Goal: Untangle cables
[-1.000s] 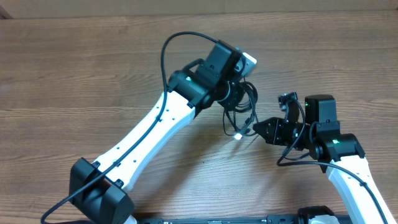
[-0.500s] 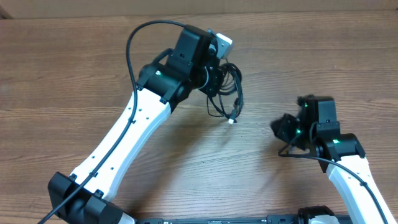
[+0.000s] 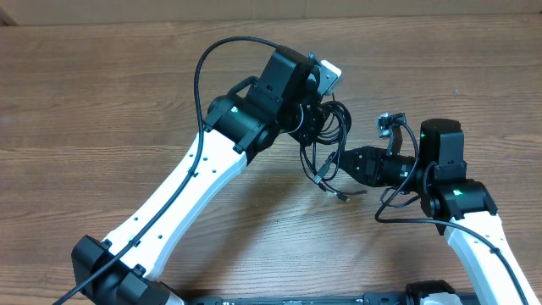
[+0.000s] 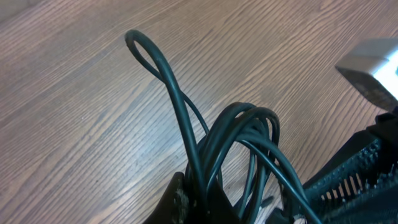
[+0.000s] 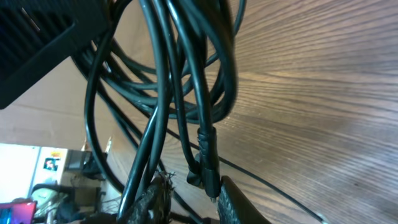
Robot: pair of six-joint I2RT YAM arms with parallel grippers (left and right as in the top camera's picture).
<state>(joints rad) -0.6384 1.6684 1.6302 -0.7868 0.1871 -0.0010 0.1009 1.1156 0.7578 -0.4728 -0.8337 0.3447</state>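
Nearest, watch the silver-tipped plug (image 3: 343,196) dangling at the low end of the cables (image 3: 327,140), well above the table (image 3: 102,102). Could whip round if dragged sideways, tightening a knot instead of loosening it.

Just beyond, note the right gripper (image 5: 193,202), reaching in from the right among the hanging strands. Parted only narrowly, with a black plug (image 5: 208,167) and its cord between the fingertips. Cannot tell whether pinched or merely straddled. Risky to close here: easy to catch two or three crossing strands at once, then to drag the whole bunch instead of freeing one cord. Also easy to squeeze the plug on its slanted side and squirt it out of the grasp.

Farther back, find the bunch hanging mid-scene, clear of the table, from the left gripper (image 3: 317,119), clamped tight on several cords together. Avoid pulling hard against that clamp: liable to cinch the loops, strain a cord at the plug neck, or yank the bundle loose and drop it in a heap.

Farthest, mind the tall single loop (image 4: 142,48) standing out of the bunch. Likely to catch on the right gripper during any wide sweep, adding a fresh twist.
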